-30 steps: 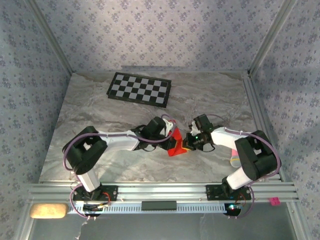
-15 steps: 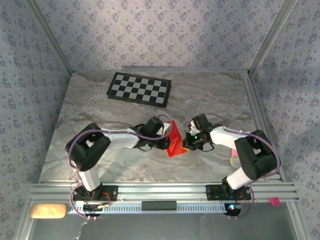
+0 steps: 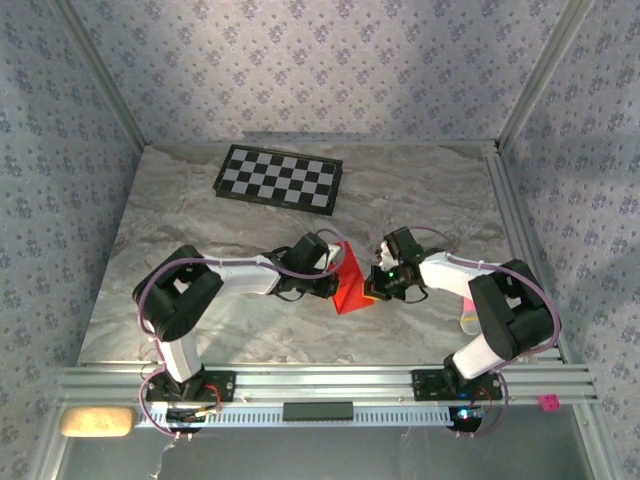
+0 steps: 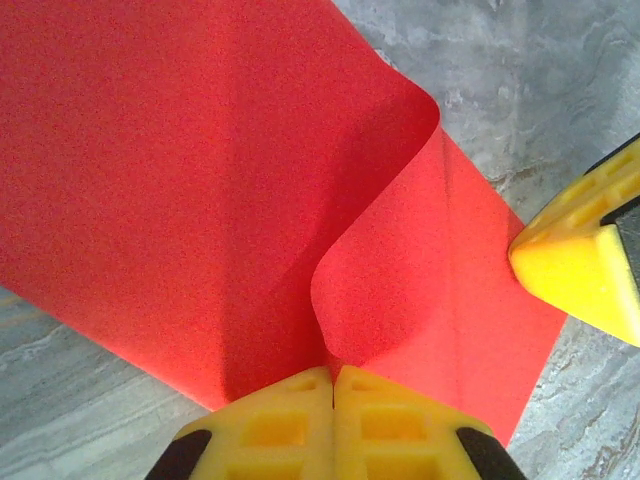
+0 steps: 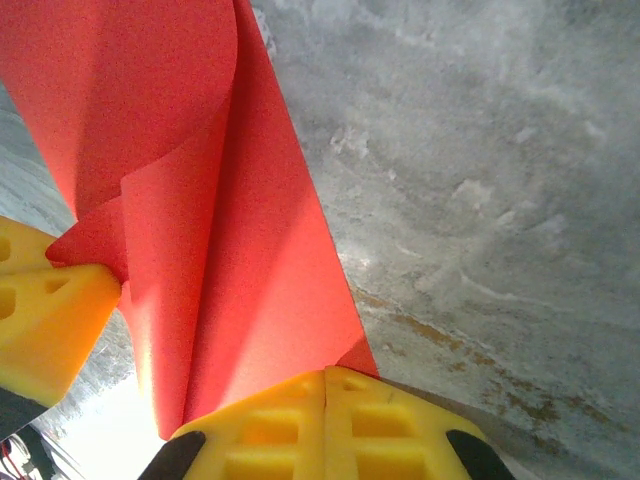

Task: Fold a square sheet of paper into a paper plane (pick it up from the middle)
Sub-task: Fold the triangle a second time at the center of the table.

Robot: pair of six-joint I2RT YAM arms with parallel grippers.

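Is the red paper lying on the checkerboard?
No, the red paper is over bare table, well apart from the checkerboard.

A grey marbled surface sits inside a booth of pale wallpapered walls printed with small blue floral sprigs and framed by slanting silver metal posts. A flat black-and-white checkerboard panel lies toward the back left. A ribbed aluminium rail runs along the near edge, with a tan oblong pad by its left end. The light is soft and even.
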